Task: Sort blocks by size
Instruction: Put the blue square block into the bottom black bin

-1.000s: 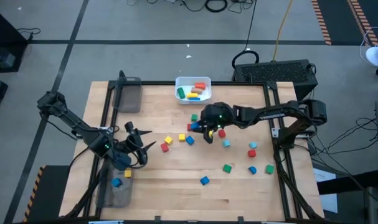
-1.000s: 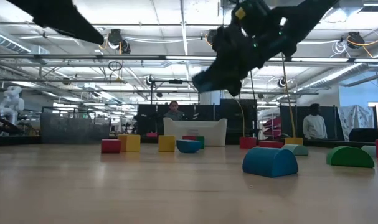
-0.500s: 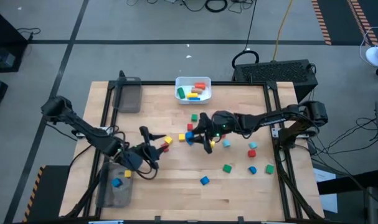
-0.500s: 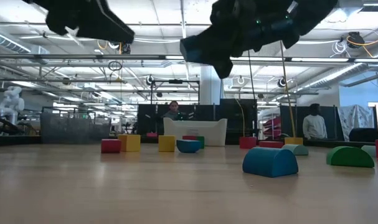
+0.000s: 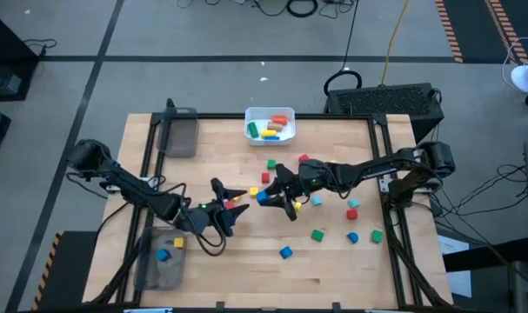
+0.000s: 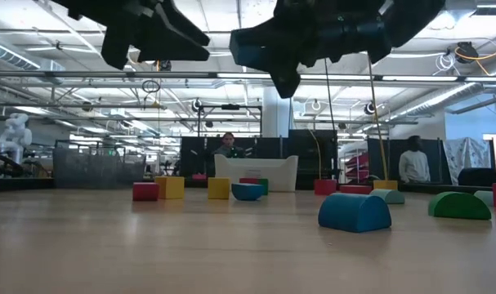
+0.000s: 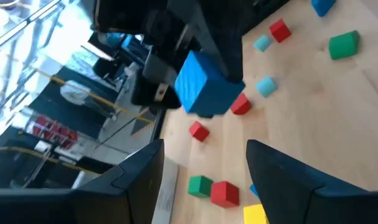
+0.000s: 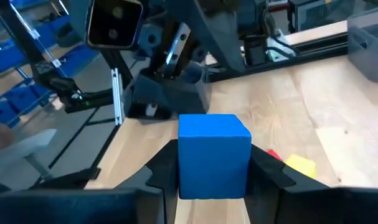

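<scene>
My right gripper hangs over the middle of the table, shut on a blue cube, which also shows in the left wrist view. My left gripper stands open just to the cube's left, facing it, with nothing between its fingers. Loose blocks lie on the wood: red, green, blue, yellow and several more. My right gripper pinches the blue cube by two opposite side faces between its two fingers. The fingers come nearly level from the table's right. The cube sits upright in the hold, lifted clear of the table.
A white bin with several blocks stands at the far edge. One clear grey tray sits far left; another, near left, holds a blue and a yellow block. People show in the room behind.
My left gripper has gone from above the near-left tray toward the table's middle, rolling as it went, and now faces the blue cube. My right gripper has carried the cube a little toward the table's near edge, clear of the table, and tipped closer to level.
</scene>
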Robot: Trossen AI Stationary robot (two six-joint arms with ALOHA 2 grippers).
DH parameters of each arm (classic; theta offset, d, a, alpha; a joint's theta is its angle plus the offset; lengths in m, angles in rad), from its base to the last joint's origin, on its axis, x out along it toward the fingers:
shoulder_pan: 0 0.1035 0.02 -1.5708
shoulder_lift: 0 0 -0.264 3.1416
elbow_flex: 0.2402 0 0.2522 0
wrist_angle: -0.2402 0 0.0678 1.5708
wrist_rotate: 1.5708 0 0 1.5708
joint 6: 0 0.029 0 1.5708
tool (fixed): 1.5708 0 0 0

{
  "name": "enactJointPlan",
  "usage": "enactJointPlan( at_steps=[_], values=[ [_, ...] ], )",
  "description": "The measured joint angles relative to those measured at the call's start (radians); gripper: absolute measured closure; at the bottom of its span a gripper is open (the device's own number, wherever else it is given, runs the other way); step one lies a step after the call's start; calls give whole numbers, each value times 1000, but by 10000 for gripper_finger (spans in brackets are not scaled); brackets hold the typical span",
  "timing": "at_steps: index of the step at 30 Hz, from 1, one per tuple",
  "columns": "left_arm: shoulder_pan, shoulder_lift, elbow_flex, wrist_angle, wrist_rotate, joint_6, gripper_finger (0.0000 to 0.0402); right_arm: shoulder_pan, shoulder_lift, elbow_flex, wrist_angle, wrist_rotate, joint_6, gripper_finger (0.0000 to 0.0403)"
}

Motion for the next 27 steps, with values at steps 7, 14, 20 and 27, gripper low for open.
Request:
enactJointPlan(
  at_steps=[7,14,20,27],
  values=[
    [34,0,0,18,182,62,171,-1,47,0,83,-31,25,286],
    [61,0,1,66,222,117,171,-1,91,1,184,-53,67,286],
    [76,0,2,91,232,140,171,5,95,0,243,-49,71,286],
    [79,0,2,157,249,202,171,5,94,0,283,-45,100,287]
  ],
)
